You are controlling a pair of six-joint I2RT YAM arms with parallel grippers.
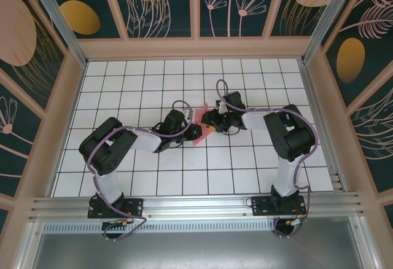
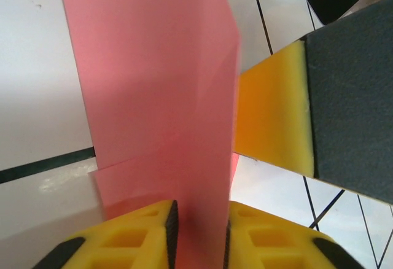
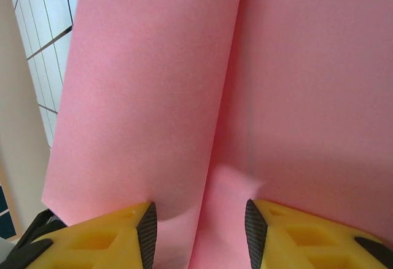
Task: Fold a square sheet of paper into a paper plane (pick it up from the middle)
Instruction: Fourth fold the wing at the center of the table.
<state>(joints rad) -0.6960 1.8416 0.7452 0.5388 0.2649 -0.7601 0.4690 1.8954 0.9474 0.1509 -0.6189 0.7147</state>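
Paper point(image 2: 159, 97) stands loose in left hand point(image 2: 199, 215), running between right hand point(image 3: 199, 210) fingers.

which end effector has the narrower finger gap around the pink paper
The left end effector: its yellow fingers leave a narrow slot for the paper, while the right end effector's fingers stand much wider apart.

One square sheet of paper point(image 1: 199, 131), pink-red, is near the middle of the single white gridded board point(image 1: 123, 85). Two robot arms reach over that board from its near edge, the left arm point(image 1: 132, 143) and the right arm point(image 1: 279, 128), and each carries one gripper, making two: the left gripper point(image 1: 190, 124) and the right gripper point(image 1: 209, 121), both by the board's middle. Each gripper has two yellow fingers point(image 2: 123, 238), four in all, and one purple cable point(image 1: 217, 86) trails along each arm, two cables altogether.
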